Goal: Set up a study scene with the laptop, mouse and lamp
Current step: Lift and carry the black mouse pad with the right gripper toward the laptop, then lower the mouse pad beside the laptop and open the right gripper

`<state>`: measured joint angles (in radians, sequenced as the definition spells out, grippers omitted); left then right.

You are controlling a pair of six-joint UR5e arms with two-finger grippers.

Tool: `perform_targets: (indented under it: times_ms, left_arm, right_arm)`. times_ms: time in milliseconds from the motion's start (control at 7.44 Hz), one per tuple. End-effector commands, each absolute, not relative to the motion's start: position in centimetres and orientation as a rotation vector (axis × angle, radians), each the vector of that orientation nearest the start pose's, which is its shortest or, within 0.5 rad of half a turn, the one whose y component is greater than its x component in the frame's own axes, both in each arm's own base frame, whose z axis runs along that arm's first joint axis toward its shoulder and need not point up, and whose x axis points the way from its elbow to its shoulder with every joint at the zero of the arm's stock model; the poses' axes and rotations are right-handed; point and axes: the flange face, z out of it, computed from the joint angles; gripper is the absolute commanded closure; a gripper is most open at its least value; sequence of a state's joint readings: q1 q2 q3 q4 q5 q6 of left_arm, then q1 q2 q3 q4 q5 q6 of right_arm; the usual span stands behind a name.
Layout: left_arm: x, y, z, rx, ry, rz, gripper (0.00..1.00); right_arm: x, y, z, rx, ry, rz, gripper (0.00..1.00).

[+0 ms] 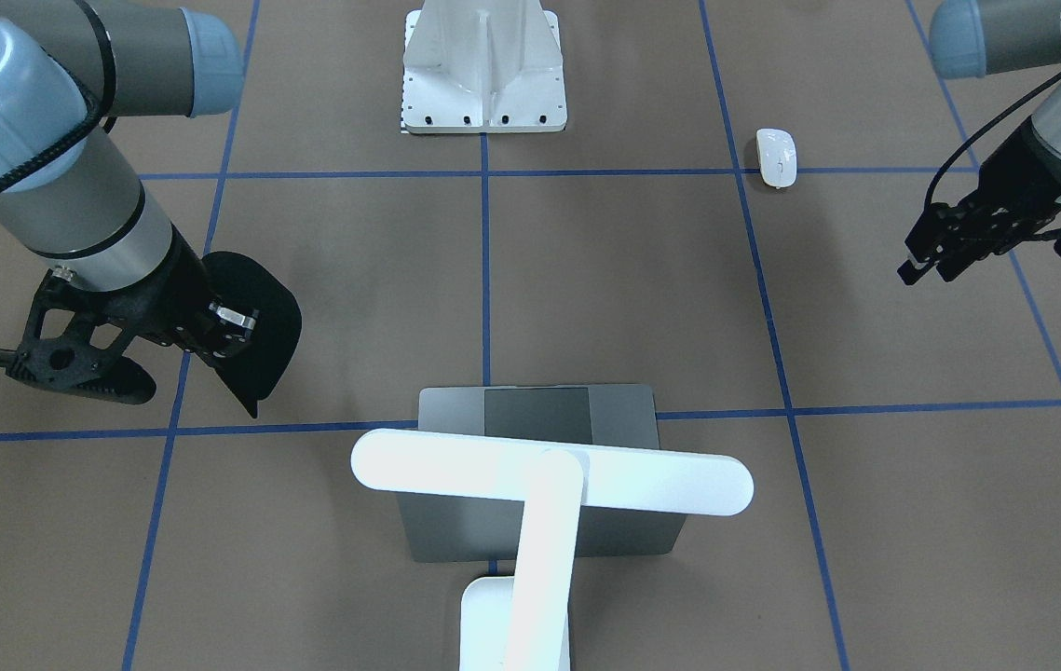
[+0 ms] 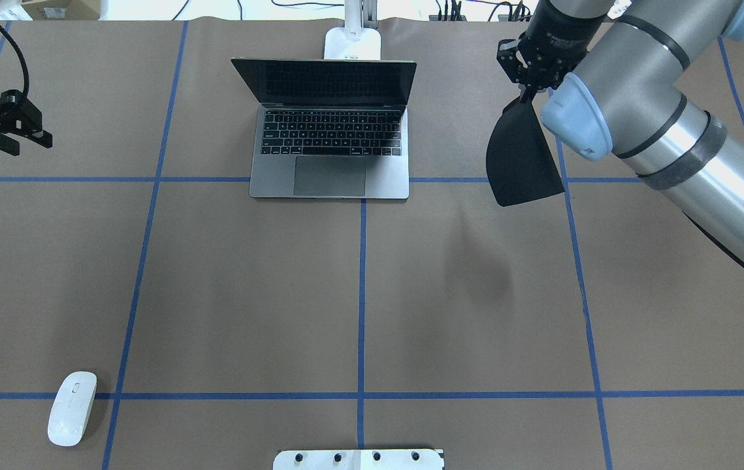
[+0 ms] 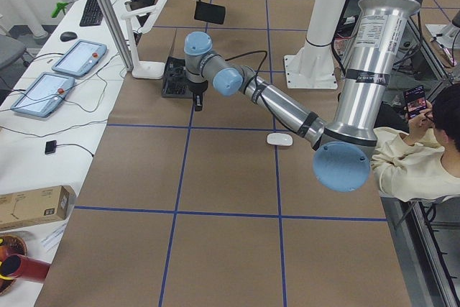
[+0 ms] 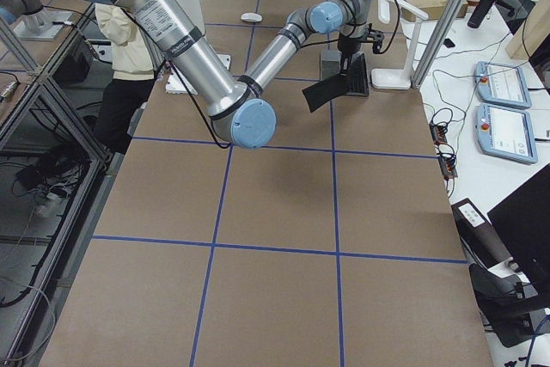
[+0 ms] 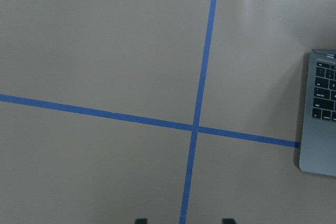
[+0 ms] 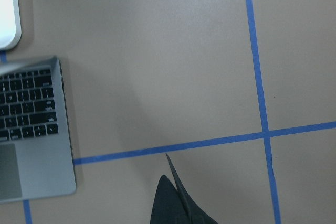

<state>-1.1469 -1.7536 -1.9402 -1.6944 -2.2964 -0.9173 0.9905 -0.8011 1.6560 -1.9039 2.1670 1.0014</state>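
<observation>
The open grey laptop (image 2: 329,163) sits at the table's far middle, screen facing me. The white lamp (image 1: 549,480) stands just behind it, and its bar head hides part of the laptop (image 1: 623,410) in the front view. The white mouse (image 2: 72,408) lies near the front left; it also shows in the front view (image 1: 777,157). My right gripper (image 2: 528,88) is shut on the black mat (image 2: 522,160), which hangs above the table to the right of the laptop. My left gripper (image 2: 35,134) is open and empty at the far left, well away from the mouse.
The white ribbed pedestal (image 1: 483,75) stands at the near middle edge of the table (image 2: 358,459). Blue tape lines mark a grid on the brown table (image 2: 247,294). A seated person and control tablets show beyond the table in the side views.
</observation>
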Motion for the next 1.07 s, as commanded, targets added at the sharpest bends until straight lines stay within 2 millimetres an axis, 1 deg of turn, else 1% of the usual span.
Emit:
perform_targets:
  times_ms: [0,134,269,403,537,672,806,940]
  left_arm:
    - [15.9,-51.6,37.0,0.072,0.947,-0.21,0.43]
    - [16.0,-51.6,37.0,0.072,0.947,-0.21,0.43]
    - [16.0,-51.6,37.1,0.071,0.946,-0.21,0.43]
    - [16.0,-51.6,37.1,0.071,0.946,-0.21,0.43]
    - [16.0,-51.6,37.1,0.07,0.946,-0.211,0.43]
    - [16.1,-51.6,36.9,0.07,0.946,-0.209,0.43]
    - [16.0,-51.7,36.7,0.071,0.946,-0.21,0.43]
    - [16.1,-51.7,36.7,0.072,0.947,-0.208,0.42]
  right_arm:
    - [-31.4,-63.1,16.1,-0.069,-0.787,0.326,1.0]
    - [-32.3,-64.4,15.7,-0.07,-0.791,0.337,1.0]
    - [-33.3,-66.0,15.7,-0.062,-0.817,0.366,1.0]
    - [-34.0,-67.1,15.9,-0.056,-0.834,0.382,1.0]
    - [-34.1,-67.3,16.2,-0.056,-0.83,0.379,1.0]
    - [-34.0,-67.1,17.4,-0.032,-0.812,0.369,0.08]
    - [-33.6,-67.4,17.2,0.053,-0.79,0.361,0.0]
    - [-33.6,-67.4,17.4,0.049,-0.788,0.363,0.0]
